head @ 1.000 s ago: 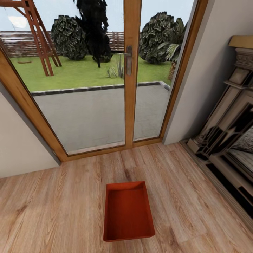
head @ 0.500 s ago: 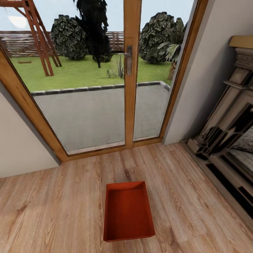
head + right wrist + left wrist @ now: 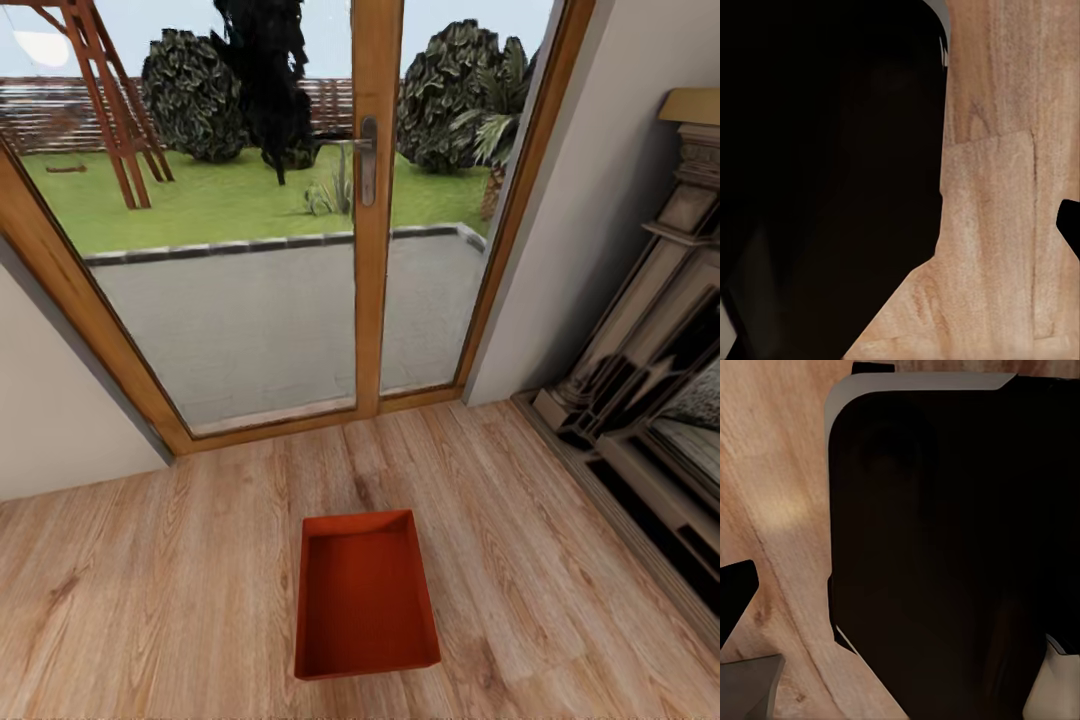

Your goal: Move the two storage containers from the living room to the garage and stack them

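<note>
**One bin on the planks, arms tucked low, nothing in hand yet**

Nearest, both wrist cameras look down past dark robot bodywork onto the wood-plank floor (image 3: 997, 225). In the left wrist view a black tip (image 3: 735, 596) shows at the frame's edge, too little to say how wide the left fingers stand; the same goes for the right. Neither view has a bin between or beside the fingers, so the arms appear stowed for driving, not reaching.

Ahead, in the head view, one storage container (image 3: 365, 595) sits open-top and upright on the planks, apart from walls and furniture, probably well placed for a reach from this side. It is empty.

Beyond stands the glazed wooden door (image 3: 370, 200) to the garden; at right, the fireplace (image 3: 650, 380). This is the living room, so the carrying looks not yet begun.
</note>
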Controlling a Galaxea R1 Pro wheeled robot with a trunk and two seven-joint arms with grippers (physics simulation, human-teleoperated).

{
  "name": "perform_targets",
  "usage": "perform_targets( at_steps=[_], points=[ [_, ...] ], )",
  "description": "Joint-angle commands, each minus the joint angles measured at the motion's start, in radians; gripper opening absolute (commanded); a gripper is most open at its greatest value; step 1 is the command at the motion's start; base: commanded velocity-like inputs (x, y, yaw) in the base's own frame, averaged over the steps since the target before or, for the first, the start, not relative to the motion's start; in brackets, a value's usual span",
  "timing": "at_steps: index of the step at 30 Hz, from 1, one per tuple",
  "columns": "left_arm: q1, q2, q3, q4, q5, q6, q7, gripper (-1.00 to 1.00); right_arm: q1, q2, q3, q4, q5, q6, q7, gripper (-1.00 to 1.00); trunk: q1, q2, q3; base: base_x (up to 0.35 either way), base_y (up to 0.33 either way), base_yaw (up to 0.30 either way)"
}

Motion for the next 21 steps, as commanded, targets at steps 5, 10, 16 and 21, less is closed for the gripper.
perform_targets(
  at_steps=[5, 10, 16, 21],
  points=[
    [-0.001, 0.0, 0.0, 0.001, 0.006, -0.003, -0.005, 1.0, -0.001, 0.001, 0.008, 0.003, -0.007, -0.005, 0.0, 1.0, 0.0, 0.0, -0.009, 0.0, 0.0, 0.0],
    [-0.001, 0.0, 0.0, 0.001, 0.006, -0.003, -0.005, 1.0, -0.001, 0.001, 0.008, 0.003, -0.007, -0.005, 0.0, 1.0, 0.0, 0.0, -0.016, 0.0, 0.0, 0.0],
    [-0.001, 0.0, 0.0, 0.001, 0.006, -0.003, -0.005, 1.0, -0.001, 0.002, 0.008, 0.003, -0.007, -0.005, 0.0, 1.0, 0.0, 0.0, -0.026, 0.0, 0.0, 0.0],
    [-0.001, 0.001, 0.0, 0.001, 0.006, -0.003, -0.005, 1.0, -0.001, 0.001, 0.008, 0.003, -0.007, -0.005, 0.0, 1.0, 0.0, 0.0, -0.033, 0.0, 0.0, 0.0]
  ],
)
